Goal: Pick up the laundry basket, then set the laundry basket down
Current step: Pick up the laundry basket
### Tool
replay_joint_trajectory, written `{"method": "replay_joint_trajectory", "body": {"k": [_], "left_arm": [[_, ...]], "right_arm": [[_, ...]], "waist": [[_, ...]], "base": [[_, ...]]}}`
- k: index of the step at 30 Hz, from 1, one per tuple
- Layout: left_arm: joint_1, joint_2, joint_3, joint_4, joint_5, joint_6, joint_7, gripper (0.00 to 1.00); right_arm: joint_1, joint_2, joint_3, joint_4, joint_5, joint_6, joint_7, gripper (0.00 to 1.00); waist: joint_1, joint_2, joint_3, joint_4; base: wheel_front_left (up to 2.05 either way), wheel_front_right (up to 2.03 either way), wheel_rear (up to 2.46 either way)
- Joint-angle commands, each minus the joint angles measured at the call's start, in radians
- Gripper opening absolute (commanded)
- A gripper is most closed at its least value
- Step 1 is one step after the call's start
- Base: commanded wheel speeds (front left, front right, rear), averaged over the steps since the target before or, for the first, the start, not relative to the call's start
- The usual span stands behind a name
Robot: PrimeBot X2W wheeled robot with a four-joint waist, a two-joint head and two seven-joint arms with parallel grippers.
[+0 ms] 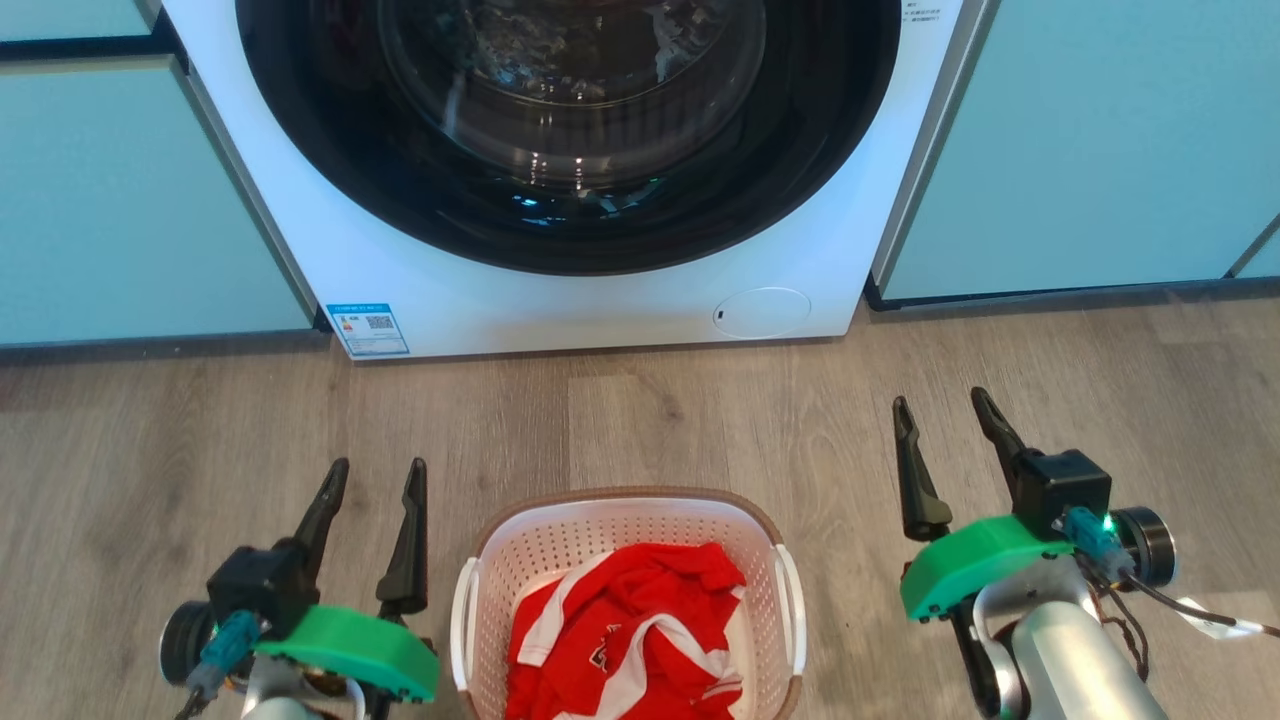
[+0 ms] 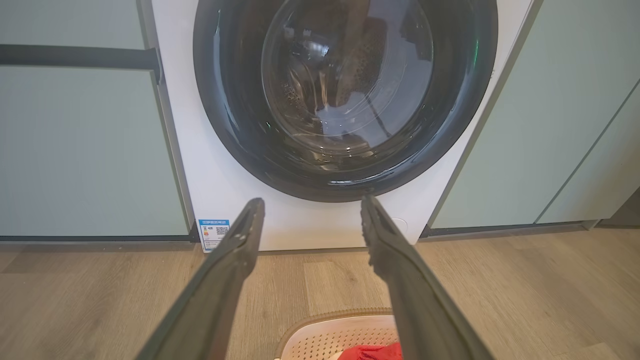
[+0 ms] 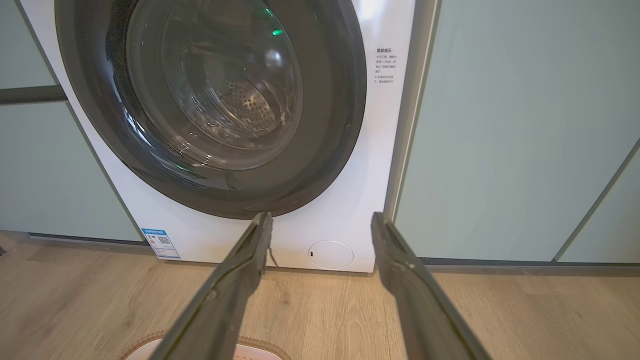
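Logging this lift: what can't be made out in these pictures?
- laundry basket: near end cut off by the head view's bottom edge.
- its floor: hidden under the red garment, head view.
- blue label on the washing machine: print too small, every view.
- drum contents: blurred by door glass reflections, head view.

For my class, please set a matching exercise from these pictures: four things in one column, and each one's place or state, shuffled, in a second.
Things
1. white perforated plastic laundry basket with brown rim
2. red and white fabric garment
3. small blue rectangular sticker
4. left tool with two dark fingers

Places or states
A. open, beside the basket
B. on the wooden floor before the white washing machine
C. lying inside the basket
D. lower left of the washing machine's front

Pairs: 1-B, 2-C, 3-D, 4-A
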Motion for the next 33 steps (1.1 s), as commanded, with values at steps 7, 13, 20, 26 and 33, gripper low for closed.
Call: {"method": "replay_joint_trajectory", "body": {"k": [7, 13, 20, 26, 33], "left_arm": [[-0.046, -0.003, 0.028, -0.002, -0.015, -0.006, -0.010, 1.00], [-0.067, -0.003, 0.033, 0.050, -0.013, -0.006, -0.010, 1.00], [-0.132, -0.003, 0.031, 0.168, -0.008, 0.001, -0.010, 1.00], [-0.219, -0.003, 0.010, 0.286, 0.006, -0.001, -0.010, 1.00], [-0.355, 0.018, -0.086, 0.498, 0.011, -0.006, -0.010, 1.00]], "right_arm": [[-0.032, -0.008, 0.021, -0.022, -0.003, 0.006, -0.013, 1.00], [-0.054, -0.008, 0.017, 0.021, -0.014, 0.006, -0.013, 1.00], [-0.130, -0.008, 0.030, 0.075, -0.035, 0.006, -0.013, 1.00], [-0.195, -0.008, 0.029, 0.188, -0.055, 0.006, -0.013, 1.00], [-0.313, -0.008, 0.072, 0.376, -0.048, 0.006, 0.022, 1.00]], "waist": [[0.0000, -0.0001, 0.016, -0.002], [0.0000, -0.0001, 0.062, -0.003], [0.0000, -0.0001, 0.173, -0.001], [0.0000, -0.0001, 0.284, 0.007], [0.0000, -0.0001, 0.408, 0.019]], "base": [[0.00, 0.00, 0.00], [0.00, 0.00, 0.00], [0.00, 0.00, 0.00], [0.00, 0.00, 0.00], [0.00, 0.00, 0.00]]}}
